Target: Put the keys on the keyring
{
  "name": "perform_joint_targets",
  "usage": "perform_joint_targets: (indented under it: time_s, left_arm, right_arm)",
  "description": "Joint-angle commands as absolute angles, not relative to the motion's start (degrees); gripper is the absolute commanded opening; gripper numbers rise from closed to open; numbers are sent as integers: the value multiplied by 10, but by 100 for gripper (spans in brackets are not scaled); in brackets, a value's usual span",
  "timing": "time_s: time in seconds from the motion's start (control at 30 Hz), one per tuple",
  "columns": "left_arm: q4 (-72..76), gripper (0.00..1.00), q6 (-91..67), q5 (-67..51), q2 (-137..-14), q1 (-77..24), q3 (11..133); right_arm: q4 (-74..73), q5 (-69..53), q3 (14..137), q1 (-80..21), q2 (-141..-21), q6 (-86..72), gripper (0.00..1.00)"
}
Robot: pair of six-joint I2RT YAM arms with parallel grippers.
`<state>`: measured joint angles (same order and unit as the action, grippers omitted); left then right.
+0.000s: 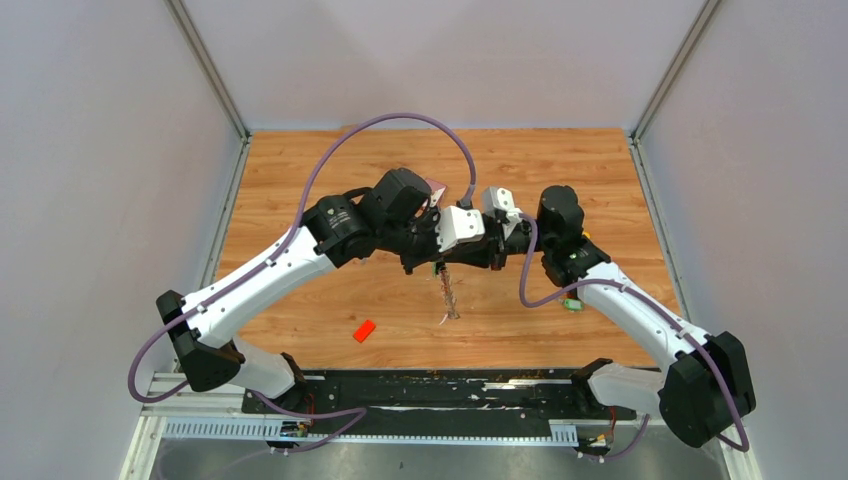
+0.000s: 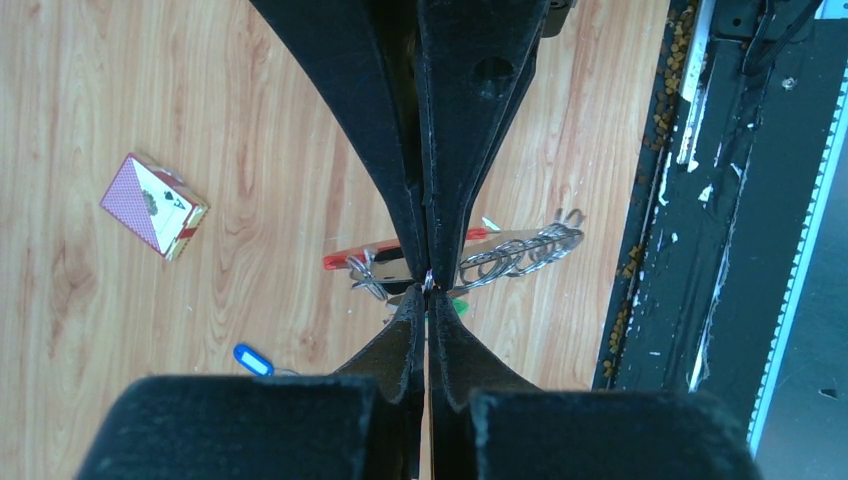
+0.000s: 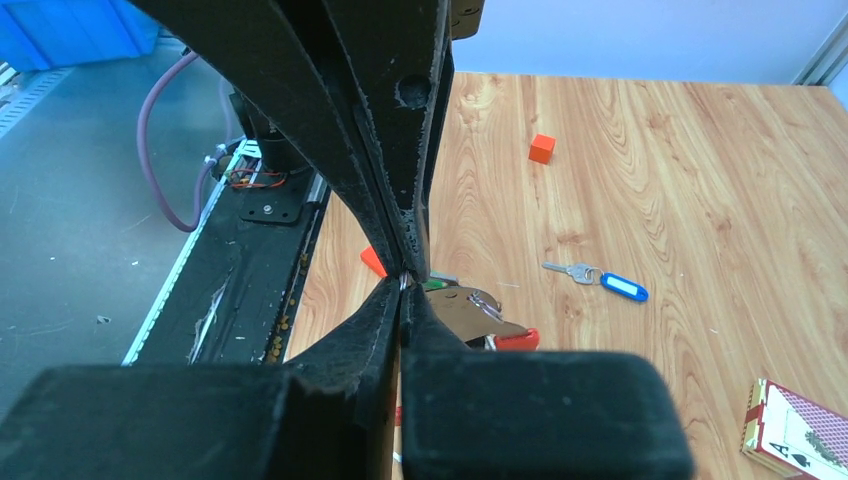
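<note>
On the pale wood-grain table (image 1: 560, 170) a small flat orange-red block (image 1: 364, 331) lies nearest the bases; beyond it both arms bend inward, elbows raised, wrists meeting at mid-table; the left gripper (image 2: 428, 305) is pinched tight on a thin wire loop of the keyring (image 2: 520, 250), and the right gripper (image 3: 404, 292) is closed tip to tip on the same loop; coiled silver rings, a red curved strap (image 2: 345, 261) and a green tag (image 2: 459, 306) lie on the table below; farther off lie a blue-tagged key (image 3: 620, 287) and a card box (image 2: 155, 205).
</note>
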<state>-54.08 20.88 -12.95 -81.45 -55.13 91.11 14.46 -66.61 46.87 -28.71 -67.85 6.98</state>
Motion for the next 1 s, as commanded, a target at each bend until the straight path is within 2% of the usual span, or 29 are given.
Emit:
perform_joint_targets:
  time_s: [0.0,0.1,0.13,0.27,0.4,0.7,0.97]
  left_arm:
    - [-512,0,205,-142,-804,-555,906]
    - [-503,0,214,-145,-795,-555,895]
    - [-500,3,222,-146,-790,-554,889]
    - [-467,28,255,-151,-752,-550,850]
    - [-420,37,290,-148,-704,-541,799]
    - [-310,38,314,-187,-660,-535,705]
    - [-298,33,302,-207,-678,-535,688]
  right_arm:
    - [154,-666,480,-290,-676,79,0]
    - [132,-659,487,-289,-672,94,0]
    - [124,-655,489,-289,-669,101,0]
    - [114,-658,492,-280,-657,108,0]
    - [112,-672,493,-273,-647,107,0]
    - [113,-674,495,-268,-648,103,0]
    - [113,-673,494,-265,-647,103,0]
